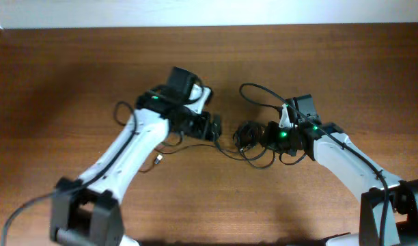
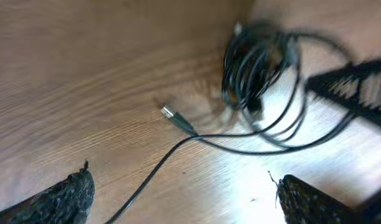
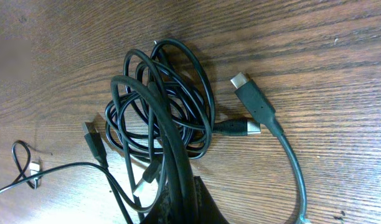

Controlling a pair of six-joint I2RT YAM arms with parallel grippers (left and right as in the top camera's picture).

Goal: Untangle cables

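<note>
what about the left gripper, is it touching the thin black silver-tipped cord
Apart. Left wrist view: the thin black cord runs between the fingers of the open left gripper, a plain gap on both sides.

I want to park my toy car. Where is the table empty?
Crowded: the middle, where the cables lie between the left gripper and right gripper. Bare: the back strip of the table behind them, and the front middle between left arm and right arm.

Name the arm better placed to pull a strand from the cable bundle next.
Probably left: the left end effector is open over a loose strand; the right end effector is shut on the bundle.
</note>
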